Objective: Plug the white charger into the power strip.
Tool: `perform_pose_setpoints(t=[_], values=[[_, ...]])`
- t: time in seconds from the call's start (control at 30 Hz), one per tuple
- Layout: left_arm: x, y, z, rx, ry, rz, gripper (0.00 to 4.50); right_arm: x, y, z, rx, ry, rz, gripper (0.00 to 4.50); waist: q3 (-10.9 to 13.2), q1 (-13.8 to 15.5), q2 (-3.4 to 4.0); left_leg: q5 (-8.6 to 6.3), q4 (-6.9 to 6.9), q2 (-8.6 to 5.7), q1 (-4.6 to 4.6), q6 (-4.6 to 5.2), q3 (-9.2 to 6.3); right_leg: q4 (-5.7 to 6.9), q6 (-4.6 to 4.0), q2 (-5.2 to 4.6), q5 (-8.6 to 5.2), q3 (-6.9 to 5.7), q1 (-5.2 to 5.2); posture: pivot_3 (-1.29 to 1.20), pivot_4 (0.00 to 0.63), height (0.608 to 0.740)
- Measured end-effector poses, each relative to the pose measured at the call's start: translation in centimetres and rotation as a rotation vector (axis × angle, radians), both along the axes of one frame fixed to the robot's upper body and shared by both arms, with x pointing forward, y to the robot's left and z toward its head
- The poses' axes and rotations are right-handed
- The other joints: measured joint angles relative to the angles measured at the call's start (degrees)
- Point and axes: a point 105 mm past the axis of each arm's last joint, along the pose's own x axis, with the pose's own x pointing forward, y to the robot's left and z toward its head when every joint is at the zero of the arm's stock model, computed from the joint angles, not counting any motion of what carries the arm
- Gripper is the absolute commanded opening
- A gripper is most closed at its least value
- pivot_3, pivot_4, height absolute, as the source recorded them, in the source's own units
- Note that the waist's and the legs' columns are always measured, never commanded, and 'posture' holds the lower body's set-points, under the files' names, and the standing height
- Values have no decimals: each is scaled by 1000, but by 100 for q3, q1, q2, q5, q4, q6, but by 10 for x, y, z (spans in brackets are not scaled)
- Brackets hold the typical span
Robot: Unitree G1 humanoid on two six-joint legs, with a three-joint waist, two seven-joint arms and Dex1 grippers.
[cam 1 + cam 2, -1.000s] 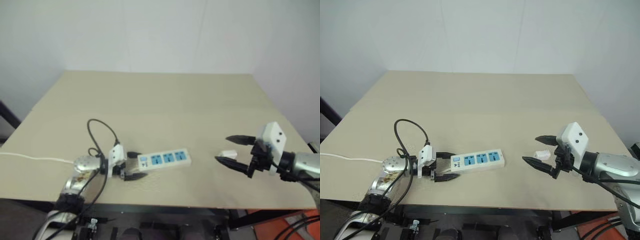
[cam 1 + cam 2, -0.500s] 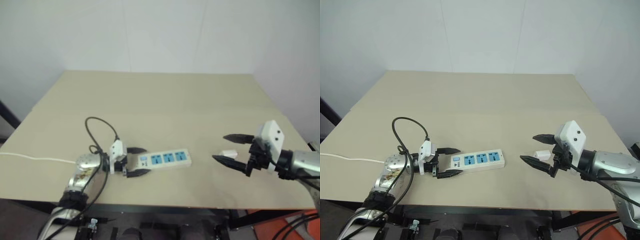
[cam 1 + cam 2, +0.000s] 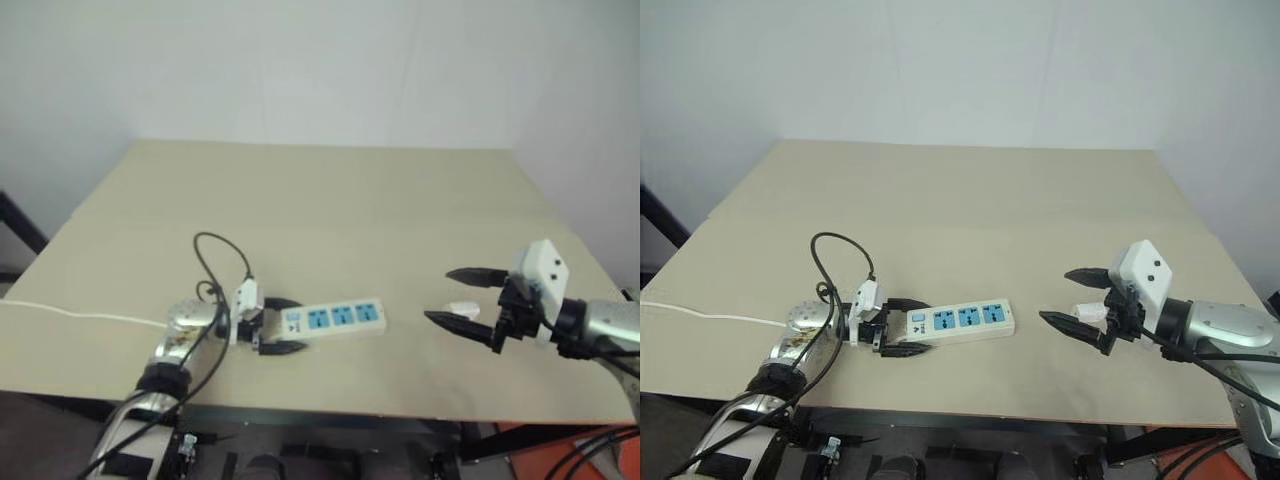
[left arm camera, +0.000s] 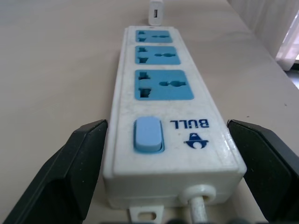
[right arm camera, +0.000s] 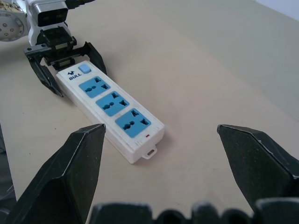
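Observation:
The power strip (image 3: 333, 318), a long white bar with three blue sockets, lies flat near the table's front. My left gripper (image 3: 290, 324) is open and straddles its switch end (image 4: 148, 135), one black finger (image 4: 79, 163) on each side. The white charger (image 3: 462, 308) is a small white block lying on the table to the right of the strip, and it is also seen beyond the strip's far end (image 4: 156, 12). My right gripper (image 3: 1056, 295) hovers open well above the table, its fingers pointing towards the strip (image 5: 112, 105) and holding nothing.
A thin white cord (image 3: 70, 315) runs from the left table edge towards the strip. The beige table (image 3: 320, 200) stretches back to a white wall. Its front edge lies close below both grippers.
My left gripper has slid to the right, so its fingers now reach further along the strip's switch end. The right gripper has moved slightly to the left, and the charger has kept still.

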Motion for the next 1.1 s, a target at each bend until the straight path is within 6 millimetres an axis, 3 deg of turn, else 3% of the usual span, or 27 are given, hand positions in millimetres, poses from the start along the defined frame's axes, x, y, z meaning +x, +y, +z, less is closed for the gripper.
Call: perform_pose_setpoints(t=[0.1, 0.2, 0.27, 0.6, 0.73, 0.87, 1.1], values=[[-1, -4, -2, 14, -28, -15, 4463, -1, 1, 0, -1, -1, 3, 4500, 0, 0, 1, 0, 0, 0, 3, 0, 0, 1, 0, 0, 0, 0, 1, 0, 150, 740], [0, -5, -4, 20, -54, -7, 3897, -1, 1, 0, -1, -1, 3, 4500, -8, 1, 8, 0, 0, 0, 10, 0, 0, 1, 3, 0, -2, 0, 10, 0, 150, 740], [1, -6, -5, 13, -60, 5, 3285, -1, 1, 0, -1, -1, 3, 4500, -14, 3, 15, 0, 1, 0, 15, 0, 0, 0, 5, 0, -2, 0, 16, 0, 150, 740], [-4, -7, -6, 16, -57, -36, 3280, 6, 2, 6, -43, 9, 50, 4500, -25, -5, 32, 0, 0, 0, 13, 0, 0, -4, 7, 1, -4, -1, 15, 0, 150, 740], [-8, -11, -4, 25, -42, -95, 3280, 14, -7, 7, -105, 29, 71, 4500, -25, -5, 31, 0, -1, 1, 3, 0, 0, -6, 6, 1, -3, -2, 5, 0, 150, 740], [-11, -14, -5, 33, -36, -129, 3280, 24, -18, -3, -255, 79, 94, 4500, -24, -17, 32, 0, 0, 1, 3, 0, 2, -4, 6, 0, -3, 0, 0, 0, 150, 740], [-11, -17, -6, 40, -33, -142, 3280, 46, -31, -38, -750, 117, 195, 4500, -24, -30, 33, 0, 0, 1, 2, 0, 5, -4, 9, 1, -5, -1, -6, 0, 150, 740]])
